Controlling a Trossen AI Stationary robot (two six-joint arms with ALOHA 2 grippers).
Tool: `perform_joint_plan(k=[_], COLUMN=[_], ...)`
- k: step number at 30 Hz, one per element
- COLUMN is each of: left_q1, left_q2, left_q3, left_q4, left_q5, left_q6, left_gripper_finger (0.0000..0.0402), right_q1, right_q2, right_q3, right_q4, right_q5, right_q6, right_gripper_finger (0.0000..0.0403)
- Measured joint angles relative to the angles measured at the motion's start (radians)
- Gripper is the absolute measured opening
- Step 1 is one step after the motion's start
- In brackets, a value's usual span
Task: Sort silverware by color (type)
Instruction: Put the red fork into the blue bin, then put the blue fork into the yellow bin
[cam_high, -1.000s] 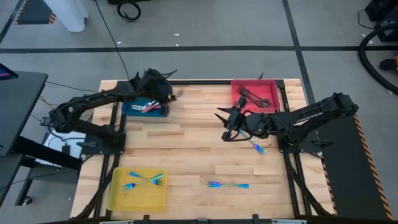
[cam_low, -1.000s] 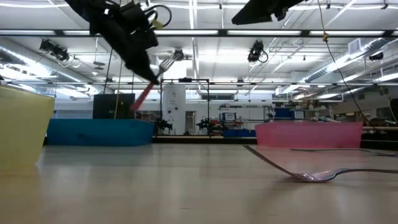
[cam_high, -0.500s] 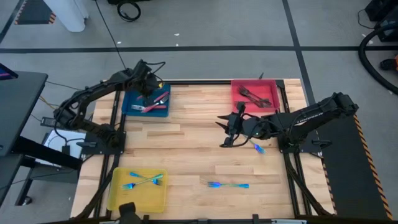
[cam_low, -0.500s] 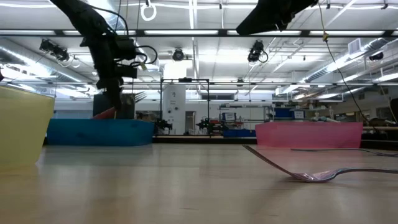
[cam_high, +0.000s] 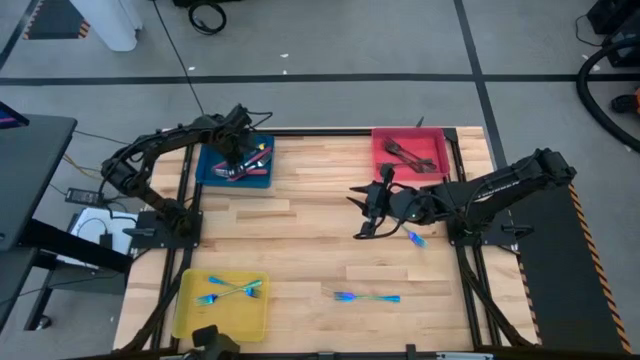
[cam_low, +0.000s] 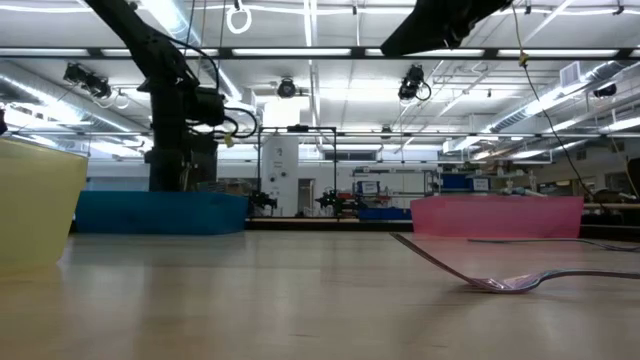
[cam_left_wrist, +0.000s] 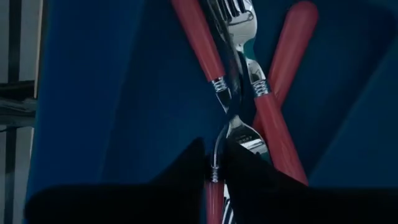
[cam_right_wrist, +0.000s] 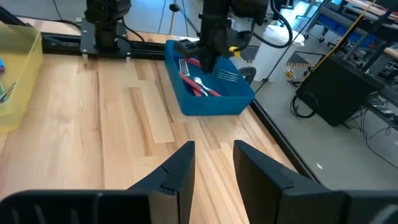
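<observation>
Over the blue tray (cam_high: 208, 172), your left pincer (cam_high: 232, 160) reaches down, slightly open and empty above the red-handled forks.

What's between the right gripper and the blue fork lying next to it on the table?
Nothing visible. The right gripper hovers with fingers open over bare wood, and the blue fork lies just beside it on the table, with no tray or other utensil between them.
</observation>
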Motion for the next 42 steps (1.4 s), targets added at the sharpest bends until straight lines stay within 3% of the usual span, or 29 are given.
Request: perform_joint_plan(k=[9, 17, 21, 26, 34, 42], left_q1=[-0.017, -0.11, -0.188, -0.31, -0.539, -0.75], left_q2=[-0.002, -0.002, -0.002, -0.002, -0.003, -0.003], left_q3=[0.0, 0.0, 0.041, 0.149, 0.261, 0.262], left_q4=[0.001, 0.0, -0.063, -0.148, -0.144, -0.017], left_q5=[-0.003, -0.004, -0.003, -0.004, 0.0, 0.0], left_q6=[-0.067, -0.12, -0.126, -0.238, -0.296, -0.299], left_gripper_finger=[0.011, 0.0116, 0.0116, 0.0117, 0.0117, 0.0117], right_q1=[0.019, 0.041, 0.051, 0.068, 0.086, 0.082], right_q2=[0.0, 0.0, 0.0, 0.0, 0.0, 0.001], right_q3=[0.0, 0.0, 0.0, 0.0, -0.021, -0.132], right_q4=[-0.033, -0.146, -0.215, -0.366, -0.796, -0.844], right_q5=[0.0, 0.0, -0.075, -0.201, -0.199, -0.298], right_q6=[0.003, 0.12, 0.212, 0.373, 0.778, 0.894], right_gripper_finger=[0.0119, 0.0119, 0.0119, 0.0118, 0.0119, 0.0119])
